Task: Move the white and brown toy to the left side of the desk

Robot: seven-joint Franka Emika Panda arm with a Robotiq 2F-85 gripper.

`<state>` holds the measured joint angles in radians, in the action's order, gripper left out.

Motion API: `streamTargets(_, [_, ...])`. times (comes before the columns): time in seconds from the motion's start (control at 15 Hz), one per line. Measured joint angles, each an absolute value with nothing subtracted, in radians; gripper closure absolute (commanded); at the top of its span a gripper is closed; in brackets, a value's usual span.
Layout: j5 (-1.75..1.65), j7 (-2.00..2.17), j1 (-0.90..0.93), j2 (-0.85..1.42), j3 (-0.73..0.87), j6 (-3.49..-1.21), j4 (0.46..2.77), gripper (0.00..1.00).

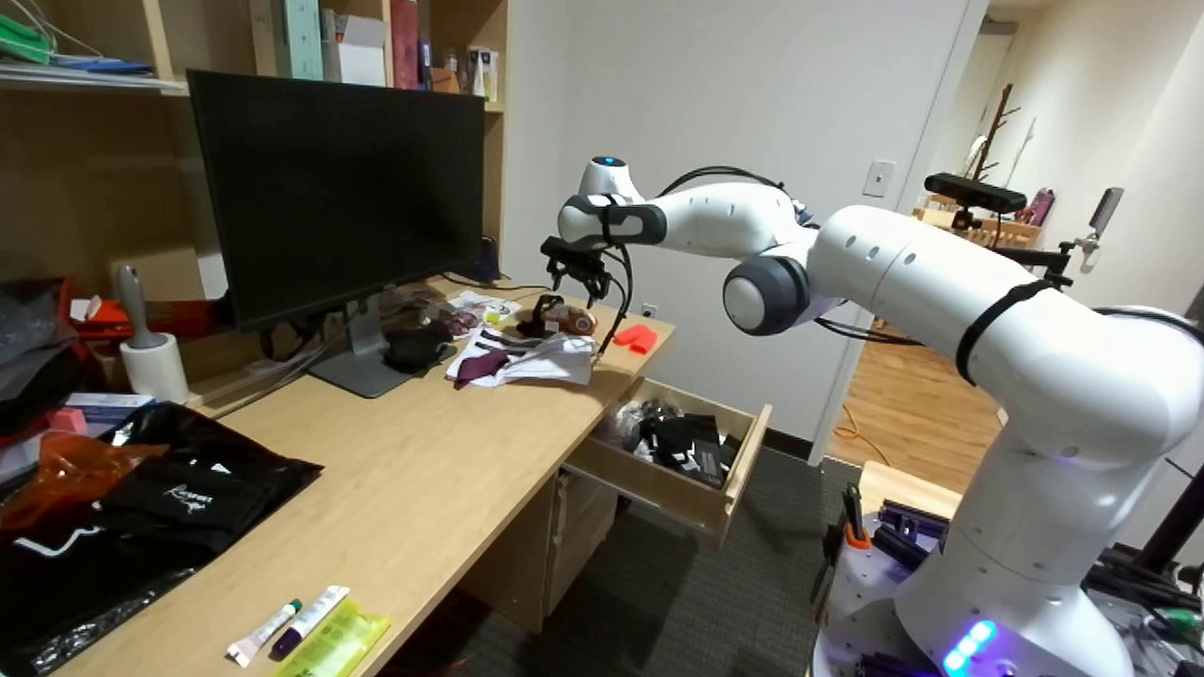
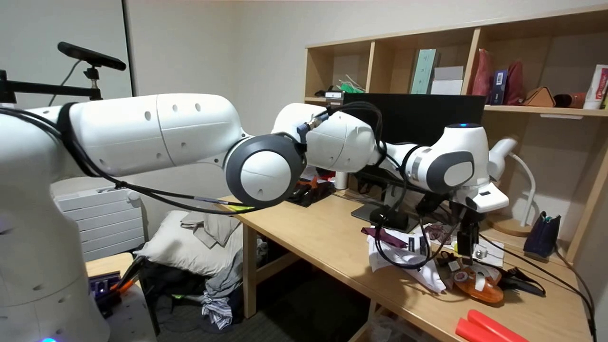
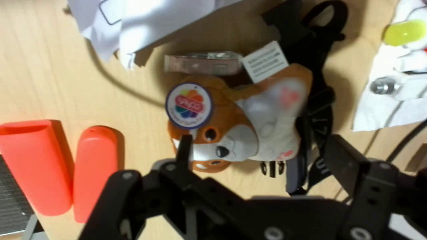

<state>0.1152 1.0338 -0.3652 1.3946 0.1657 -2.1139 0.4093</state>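
Note:
The white and brown toy [image 3: 270, 131] is dog-shaped, with a round tag on its head. It lies on the light-wood desk [image 1: 404, 480], near the end by the wall, in both exterior views [image 2: 479, 285] [image 1: 570, 322]. A black strap or cable bundle lies right against it in the wrist view. My gripper [image 3: 260, 141] is open and empty, with its fingers spread to either side of the toy's face and body in the picture. In an exterior view my gripper [image 1: 574, 290] hangs above the toy, apart from it.
Two red-orange cases [image 3: 95, 170] lie near the toy at the desk edge. A white packet [image 1: 541, 362] and a small clear pack [image 3: 203, 63] lie beside it. The monitor [image 1: 348, 188] stands behind. An open drawer [image 1: 743, 470] sticks out below. Black bags [image 1: 188, 498] lie at the far end.

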Motion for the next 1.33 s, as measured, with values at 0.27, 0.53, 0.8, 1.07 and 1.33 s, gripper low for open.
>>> streamTargets(0.27, [0.113, 1.035, -0.381, 1.444, 0.166, -2.142, 0.402, 0.0])
streamTargets(0.53, [0.113, 1.034, -0.385, 1.475, 0.166, -2.308, 0.439, 0.0])
streamTargets(0.8, [0.113, 1.033, -0.387, 1.475, 0.163, -2.437, 0.499, 0.4])
streamTargets(1.07, [0.116, 1.033, -0.391, 1.474, 0.148, -2.461, 0.507, 0.65])
streamTargets(1.33, [0.13, 1.033, -0.407, 1.471, 0.113, -2.456, 0.495, 0.91])
